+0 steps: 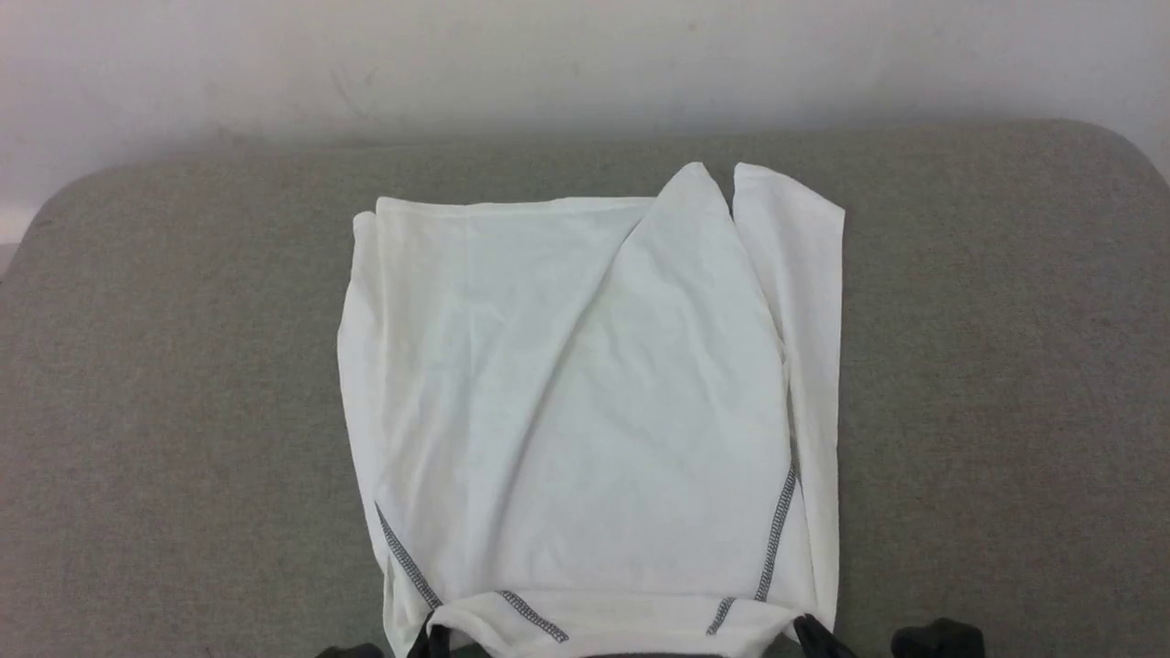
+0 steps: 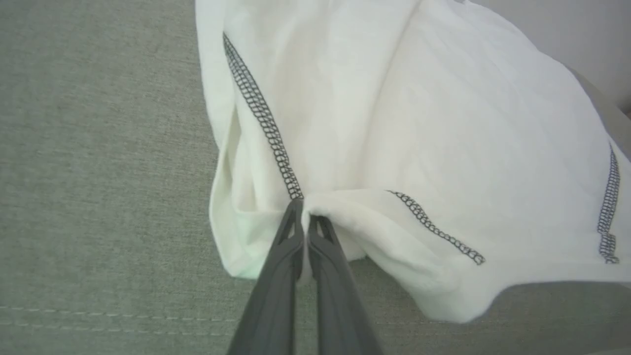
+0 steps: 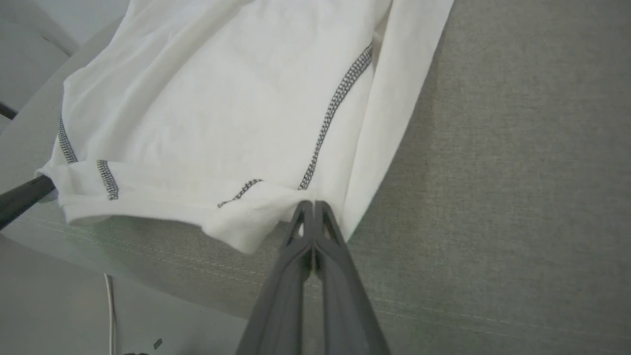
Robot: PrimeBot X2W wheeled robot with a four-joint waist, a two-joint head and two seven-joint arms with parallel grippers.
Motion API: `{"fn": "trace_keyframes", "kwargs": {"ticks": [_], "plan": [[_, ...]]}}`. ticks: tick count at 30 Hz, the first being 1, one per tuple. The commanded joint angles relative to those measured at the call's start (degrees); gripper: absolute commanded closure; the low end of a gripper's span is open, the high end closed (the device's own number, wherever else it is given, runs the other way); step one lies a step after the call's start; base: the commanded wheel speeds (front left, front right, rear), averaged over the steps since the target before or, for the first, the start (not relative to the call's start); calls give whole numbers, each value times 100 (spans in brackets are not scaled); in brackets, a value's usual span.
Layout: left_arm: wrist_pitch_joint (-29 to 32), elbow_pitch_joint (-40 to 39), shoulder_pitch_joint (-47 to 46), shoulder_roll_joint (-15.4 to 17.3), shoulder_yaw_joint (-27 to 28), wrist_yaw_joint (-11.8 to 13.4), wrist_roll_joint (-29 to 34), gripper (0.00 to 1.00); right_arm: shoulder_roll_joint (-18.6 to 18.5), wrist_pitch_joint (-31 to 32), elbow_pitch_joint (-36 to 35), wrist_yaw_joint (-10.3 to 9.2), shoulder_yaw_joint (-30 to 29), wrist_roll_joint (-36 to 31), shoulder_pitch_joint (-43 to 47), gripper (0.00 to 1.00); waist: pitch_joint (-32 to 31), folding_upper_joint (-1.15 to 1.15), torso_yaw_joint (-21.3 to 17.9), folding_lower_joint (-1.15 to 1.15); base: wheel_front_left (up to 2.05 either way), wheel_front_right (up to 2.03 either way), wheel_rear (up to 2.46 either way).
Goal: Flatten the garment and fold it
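L tool (image 2: pixel 304 209) & R tool (image 3: pixel 313 204) each pinch near edge of garment (image 1: pixel 585 384) on grey cushion (image 1: pixel 1005 366).

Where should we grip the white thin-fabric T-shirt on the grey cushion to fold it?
Near-edge corners of the white thin-fabric T-shirt, where the grey zigzag seams end, coming from the robot's side. The sides are folded in there, so a pinch likely catches every layer; the left gripper and right gripper are shut on those spots.
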Motion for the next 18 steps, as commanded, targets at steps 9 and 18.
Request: {"fn": "trace_keyframes", "kwargs": {"ticks": [9, 18], "plan": [[-333, 65, -391, -111, 197, -200, -32, 0, -135, -750, -287, -12, 101, 185, -100, 0, -166, 0, 63, 0, 0, 0, 0], [-368, -898, -221, -146, 718, -206, 168, 0, 55, -1214, -1029, -12, -461, 126, -71, 0, -402, 0, 21, 0, 0, 0, 0]]}}
